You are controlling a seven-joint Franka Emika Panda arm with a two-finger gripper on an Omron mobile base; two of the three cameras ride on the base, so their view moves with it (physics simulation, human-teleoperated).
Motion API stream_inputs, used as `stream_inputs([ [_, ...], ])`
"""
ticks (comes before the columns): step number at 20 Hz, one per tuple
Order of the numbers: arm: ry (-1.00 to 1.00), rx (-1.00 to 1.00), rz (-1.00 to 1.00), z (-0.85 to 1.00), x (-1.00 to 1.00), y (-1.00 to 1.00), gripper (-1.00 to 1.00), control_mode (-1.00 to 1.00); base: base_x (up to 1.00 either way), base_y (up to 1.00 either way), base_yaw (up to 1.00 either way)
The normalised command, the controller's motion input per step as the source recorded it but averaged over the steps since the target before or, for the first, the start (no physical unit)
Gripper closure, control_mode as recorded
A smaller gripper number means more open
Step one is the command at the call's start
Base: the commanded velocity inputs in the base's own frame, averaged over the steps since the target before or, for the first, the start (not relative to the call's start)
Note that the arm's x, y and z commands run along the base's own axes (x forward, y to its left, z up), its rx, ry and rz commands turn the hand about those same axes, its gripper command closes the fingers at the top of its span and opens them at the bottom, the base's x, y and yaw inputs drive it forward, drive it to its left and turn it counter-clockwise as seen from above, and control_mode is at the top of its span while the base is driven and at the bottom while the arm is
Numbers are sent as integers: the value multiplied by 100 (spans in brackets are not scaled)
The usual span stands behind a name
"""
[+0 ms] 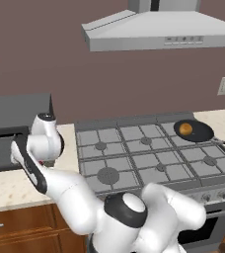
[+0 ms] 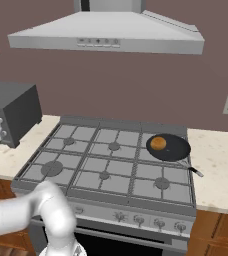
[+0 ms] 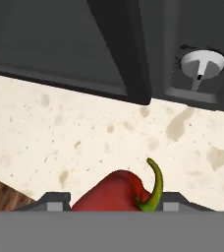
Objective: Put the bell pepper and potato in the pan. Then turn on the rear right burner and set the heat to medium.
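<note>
Red bell pepper (image 3: 119, 193) sits right at the gripper (image 3: 115, 203), over the speckled counter (image 3: 84, 138).

Its green stem (image 3: 155, 189) curls up, and the two dark finger tips (image 3: 52, 201) stand one on each side of it, so the gripper looks closed on the pepper, though the pads are hidden. Close by is the dark grey toaster oven (image 3: 109, 44) with its white knob (image 3: 202, 64). The potato (image 1: 185, 129) is already in the black pan (image 1: 196, 132) on the rear right of the stove (image 2: 111, 160), far from the pepper. The trip to the pan is long. If the hold is only on the edge, the smooth round pepper could slip out and roll. A fast swing could also bump the toaster oven.
</note>
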Motion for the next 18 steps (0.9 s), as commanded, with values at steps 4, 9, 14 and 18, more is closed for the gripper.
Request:
stream_inputs([
  [4,0,1,0,68,0,-80,100,-100,0,0,0],
  [9,0,0,0,47,1,-88,100,-100,0,0,0],
  [14,0,0,0,47,34,-82,100,-100,0,0,0],
  [18,1,0,0,55,31,-67,100,-100,0,0,0],
])
